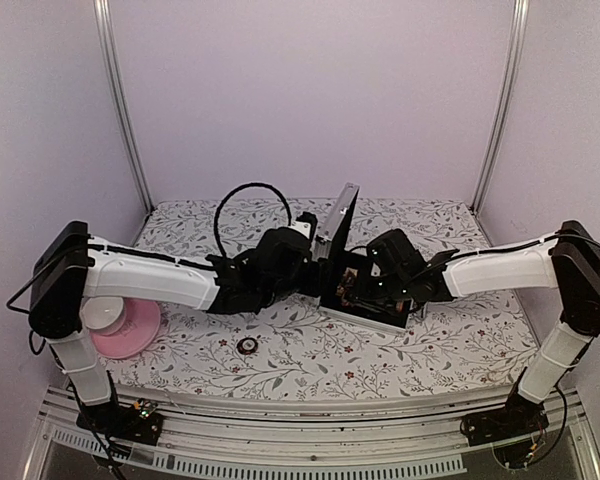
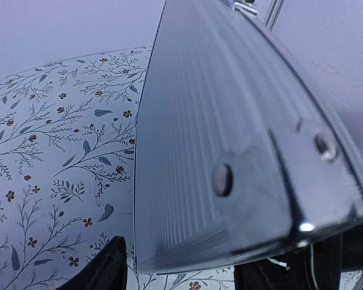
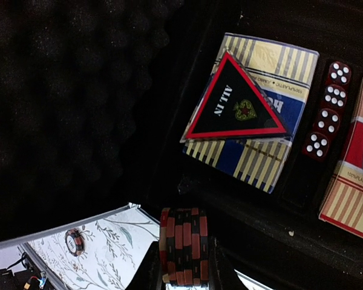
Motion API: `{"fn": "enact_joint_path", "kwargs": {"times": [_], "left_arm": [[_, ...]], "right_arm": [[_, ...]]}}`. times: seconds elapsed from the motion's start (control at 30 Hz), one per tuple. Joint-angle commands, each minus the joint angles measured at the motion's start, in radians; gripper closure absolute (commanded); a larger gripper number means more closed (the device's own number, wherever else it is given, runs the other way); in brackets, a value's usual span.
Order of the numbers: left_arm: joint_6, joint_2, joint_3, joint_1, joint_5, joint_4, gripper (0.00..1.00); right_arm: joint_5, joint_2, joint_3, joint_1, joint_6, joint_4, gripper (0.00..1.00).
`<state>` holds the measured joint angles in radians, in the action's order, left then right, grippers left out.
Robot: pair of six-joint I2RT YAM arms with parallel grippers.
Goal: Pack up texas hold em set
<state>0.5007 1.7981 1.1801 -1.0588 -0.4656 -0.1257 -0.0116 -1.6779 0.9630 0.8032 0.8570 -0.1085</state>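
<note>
**Case open at mid-tabletop, chips in the right hand**

The silver briefcase [image 1: 370, 316] lies open at the centre of the tabletop [image 1: 460, 350], its lid [image 1: 342, 215] standing near upright. Our right hand [image 3: 184, 266] reaches in low from the right edge and is closed on a stack of red-and-black chips [image 3: 183, 238] by the case's rim. Only its wrist view shows us the "ALL IN" triangle [image 3: 233, 103] on a yellow card pack [image 3: 260, 160], beside red dice [image 3: 328, 112]. Our left hand [image 2: 184, 266], fingers spread apart, sits at the lid's ribbed back.

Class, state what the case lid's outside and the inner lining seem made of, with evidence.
Case lid: seemingly aluminium, dull silvery sheen, ribbed sheet with rivets. Lining: probably black foam, matte, with egg-crate bumps.
</note>
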Motion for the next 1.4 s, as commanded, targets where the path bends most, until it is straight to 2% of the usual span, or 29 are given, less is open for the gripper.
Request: {"fn": "enact_joint_path", "kwargs": {"times": [0.0,0.1,0.3,0.57,0.77,1.03,1.3,1.37], "left_arm": [[0.011,0.001,-0.032,-0.009,0.026,0.011,0.37],[-0.005,-0.018,-0.06,-0.008,0.025,-0.021,0.32],[-0.027,-0.043,-0.068,-0.007,0.021,-0.027,0.3],[-0.056,-0.188,-0.238,-0.012,0.01,-0.165,0.27],[-0.091,-0.27,-0.268,-0.005,-0.039,-0.132,0.25],[-0.077,-0.319,-0.297,0.04,-0.018,-0.118,0.24],[-0.069,-0.346,-0.331,0.068,-0.011,-0.116,0.24],[-0.066,-0.349,-0.335,0.072,-0.007,-0.115,0.25]], "right_arm": [[-0.035,-0.049,0.066,0.002,0.008,0.017,0.98],[-0.034,-0.083,0.093,0.002,0.01,0.019,0.98],[-0.028,-0.137,0.13,0.002,0.007,0.016,0.98],[-0.052,-0.18,0.16,0.015,0.016,-0.03,0.98],[-0.078,-0.202,0.187,0.022,0.025,-0.087,0.98],[-0.063,-0.24,0.224,0.024,0.03,-0.094,0.97],[-0.027,-0.262,0.24,0.024,0.027,-0.089,0.82],[-0.023,-0.26,0.24,0.024,0.031,-0.087,0.75]]}}
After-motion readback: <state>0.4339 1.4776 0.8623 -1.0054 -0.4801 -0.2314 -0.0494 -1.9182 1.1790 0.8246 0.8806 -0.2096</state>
